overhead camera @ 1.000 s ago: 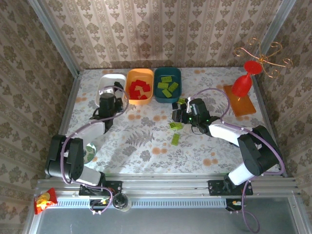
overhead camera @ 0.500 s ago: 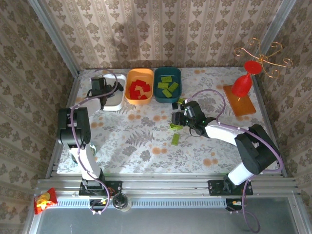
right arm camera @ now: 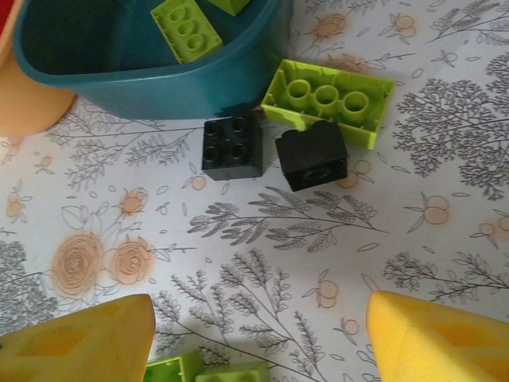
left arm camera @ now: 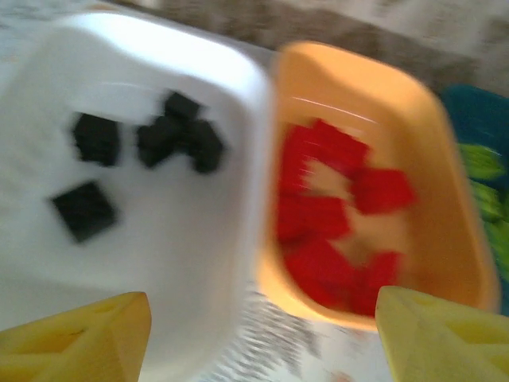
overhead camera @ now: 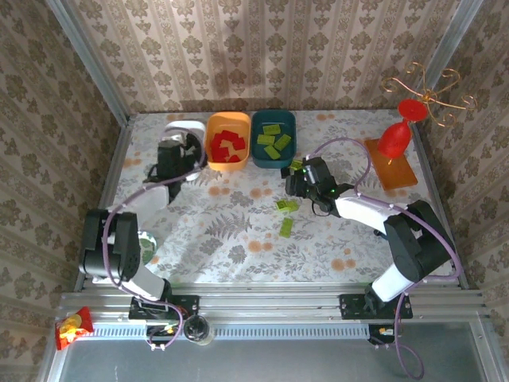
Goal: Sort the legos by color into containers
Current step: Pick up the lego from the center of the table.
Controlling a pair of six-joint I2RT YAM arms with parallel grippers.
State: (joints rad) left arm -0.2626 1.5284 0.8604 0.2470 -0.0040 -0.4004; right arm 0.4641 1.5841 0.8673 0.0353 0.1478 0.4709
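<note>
Three trays stand in a row at the back: white tray (overhead camera: 181, 127) (left arm camera: 231, 87), orange tray (overhead camera: 227, 141) (left arm camera: 445, 159) and teal tray (overhead camera: 273, 140) (right arm camera: 143, 79). Black legos (left arm camera: 179, 142) lie in the white one, red legos (left arm camera: 330, 231) in the orange, lime legos (overhead camera: 274, 143) (right arm camera: 186, 27) in the teal. My left gripper (overhead camera: 184, 151) (left arm camera: 262, 342) hovers open and empty at the near edge between the white and orange trays; that view is blurred. My right gripper (overhead camera: 293, 185) (right arm camera: 258, 342) is open over the cloth. Ahead of it lie two black legos (right arm camera: 232, 147) (right arm camera: 312, 155) and a lime lego (right arm camera: 330, 99).
More lime legos (overhead camera: 286, 205) (overhead camera: 286, 227) (right arm camera: 207, 371) lie loose in front of the right gripper. A red goblet (overhead camera: 398, 135) stands on an orange board (overhead camera: 395, 171) at the right, with a gold wire ornament (overhead camera: 425, 87) behind. A small round cup (overhead camera: 147, 247) sits by the left arm.
The left gripper swung out past the white tray's left side, then back to its near right edge. The right gripper edged up toward the teal tray.
</note>
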